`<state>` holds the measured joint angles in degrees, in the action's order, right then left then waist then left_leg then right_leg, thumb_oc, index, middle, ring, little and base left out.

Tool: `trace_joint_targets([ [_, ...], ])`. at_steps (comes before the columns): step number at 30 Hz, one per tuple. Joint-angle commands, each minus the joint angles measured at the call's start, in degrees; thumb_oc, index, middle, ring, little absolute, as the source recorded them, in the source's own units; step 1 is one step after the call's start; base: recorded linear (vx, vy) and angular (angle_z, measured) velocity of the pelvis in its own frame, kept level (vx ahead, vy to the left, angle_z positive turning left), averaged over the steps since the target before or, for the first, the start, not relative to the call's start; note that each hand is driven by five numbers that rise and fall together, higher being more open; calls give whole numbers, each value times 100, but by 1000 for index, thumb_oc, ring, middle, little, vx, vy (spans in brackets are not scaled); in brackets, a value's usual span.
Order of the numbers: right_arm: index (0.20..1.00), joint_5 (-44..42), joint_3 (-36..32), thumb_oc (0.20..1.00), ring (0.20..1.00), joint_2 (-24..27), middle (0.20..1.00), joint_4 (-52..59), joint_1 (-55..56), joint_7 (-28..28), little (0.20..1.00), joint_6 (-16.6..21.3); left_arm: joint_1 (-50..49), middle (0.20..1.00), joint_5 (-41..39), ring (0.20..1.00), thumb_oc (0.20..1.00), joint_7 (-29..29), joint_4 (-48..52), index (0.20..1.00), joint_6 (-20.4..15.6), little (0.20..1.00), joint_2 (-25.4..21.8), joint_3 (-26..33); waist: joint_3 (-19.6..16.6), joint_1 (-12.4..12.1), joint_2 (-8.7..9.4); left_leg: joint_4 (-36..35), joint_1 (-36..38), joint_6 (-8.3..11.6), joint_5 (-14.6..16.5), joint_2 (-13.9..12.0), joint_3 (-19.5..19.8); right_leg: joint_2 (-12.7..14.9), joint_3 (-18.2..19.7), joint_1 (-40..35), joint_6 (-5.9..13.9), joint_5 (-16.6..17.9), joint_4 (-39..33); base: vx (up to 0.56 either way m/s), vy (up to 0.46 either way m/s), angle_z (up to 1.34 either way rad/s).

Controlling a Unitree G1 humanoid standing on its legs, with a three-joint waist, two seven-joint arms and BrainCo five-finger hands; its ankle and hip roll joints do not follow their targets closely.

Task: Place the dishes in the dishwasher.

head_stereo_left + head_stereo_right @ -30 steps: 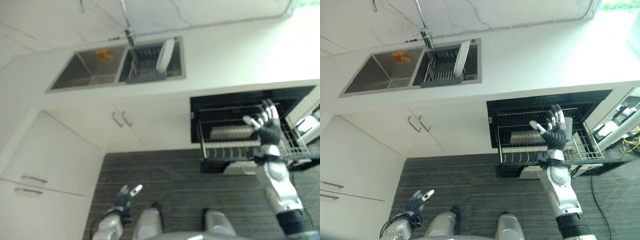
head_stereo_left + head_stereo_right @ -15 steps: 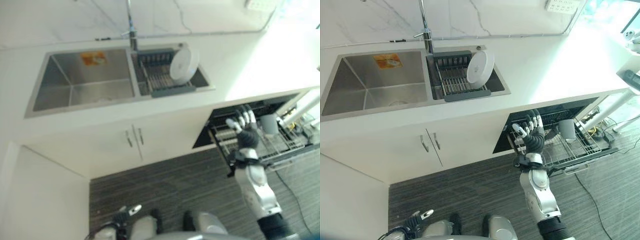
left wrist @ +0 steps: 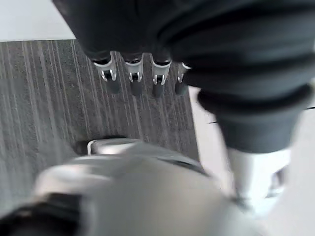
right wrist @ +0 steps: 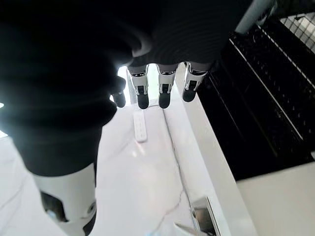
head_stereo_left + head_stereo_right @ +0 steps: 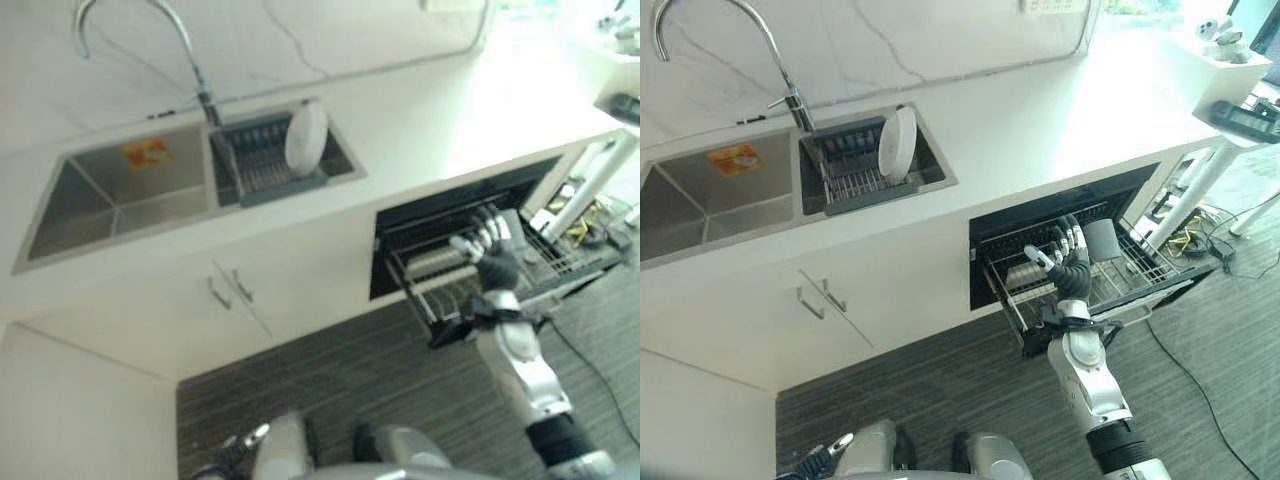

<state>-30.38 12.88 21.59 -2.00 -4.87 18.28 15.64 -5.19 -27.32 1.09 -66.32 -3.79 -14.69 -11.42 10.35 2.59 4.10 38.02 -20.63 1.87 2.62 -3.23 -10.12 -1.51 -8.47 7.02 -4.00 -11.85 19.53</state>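
Right eye view shows our right hand (image 5: 1072, 262) open and empty by the dishwasher rack (image 5: 1110, 285), while the white plate (image 5: 897, 145) stands far off to its left in the sink rack (image 5: 845, 185).

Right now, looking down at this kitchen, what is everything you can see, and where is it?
Plate: one, white, on edge in the sink's dish rack.
Dish rack: one, dark, in the right sink basin.
Sink: one, steel, two basins, in the white counter.
Tap: one, silver, behind the sink.
Dishwasher rack: one, wire, pulled out below the counter.
Cup: one, grey, in the dishwasher rack.
Right robot hand: open, raised before the dishwasher rack.
Left robot hand: open, low over the floor.
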Motion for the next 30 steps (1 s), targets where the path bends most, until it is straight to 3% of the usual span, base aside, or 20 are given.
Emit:
trace_joint_targets([
  [1,1000,142,-58,1000,1000,120,1000,467,-441,97,1000,315,30,1000,294,1000,1000,-81,-159,1000,104,1000,423,-306,360,-312,-221,-2082,559,-49,-867,436,268,86,545,-375,391,367,-234,216,135,-49],
  [3,1000,154,140,1000,1000,117,1000,361,-663,219,1000,303,7,1000,265,1000,1000,-48,-306,1000,34,1000,419,-311,407,-510,-408,-2083,-67,81,-1102,424,581,-179,692,-535,366,265,-234,231,161,-85],
  [4,1000,210,241,1000,1000,110,1000,288,-813,293,1000,344,28,1000,265,1000,1000,-2,-372,1000,-11,1000,397,-296,385,-528,-442,-2083,-176,44,-860,346,406,-222,697,-565,368,220,-234,194,159,-68],
  [8,1000,140,269,1000,1000,75,1000,328,-685,170,1000,433,14,1000,340,1000,1000,-54,-452,1000,-64,1000,402,-266,298,-500,-382,-2083,-19,-94,-548,401,256,-169,684,-645,388,154,-234,199,130,-47],
  [10,1000,111,289,1000,1000,66,1000,371,-611,107,1000,366,42,1000,322,1000,1000,-51,-474,1000,-46,1000,338,-227,228,-500,-331,-2083,140,-259,-305,493,184,-124,653,-714,414,86,-234,200,87,-23],
  [13,1000,125,334,1000,1000,27,1000,318,-639,98,1000,356,90,1000,304,1000,1000,-20,-523,1000,-74,1000,318,-229,192,-528,-307,-2083,267,-320,-159,535,191,-63,554,-747,402,19,-234,189,92,-32],
  [23,1000,165,258,1000,1000,-18,1000,245,-686,183,1000,312,149,1000,282,1000,1000,-27,-527,1000,-59,1000,268,-292,52,-612,-296,-2083,429,-499,180,552,256,145,220,-679,557,-3,-234,93,82,-2],
  [26,1000,150,277,1000,1000,-94,1000,281,-727,251,1000,399,177,1000,416,1000,1000,-44,-521,1000,-51,1000,174,-283,28,-675,-334,-2083,456,-598,296,563,410,126,94,-712,664,187,-234,2,-11,4],
  [30,1000,62,398,1000,1000,-71,1000,316,-905,140,1000,401,230,1000,165,1000,1000,-35,-505,1000,-3,1000,73,-236,130,-641,-402,-2083,562,-503,305,485,491,231,-46,-295,680,324,-234,-74,-116,-17],
])
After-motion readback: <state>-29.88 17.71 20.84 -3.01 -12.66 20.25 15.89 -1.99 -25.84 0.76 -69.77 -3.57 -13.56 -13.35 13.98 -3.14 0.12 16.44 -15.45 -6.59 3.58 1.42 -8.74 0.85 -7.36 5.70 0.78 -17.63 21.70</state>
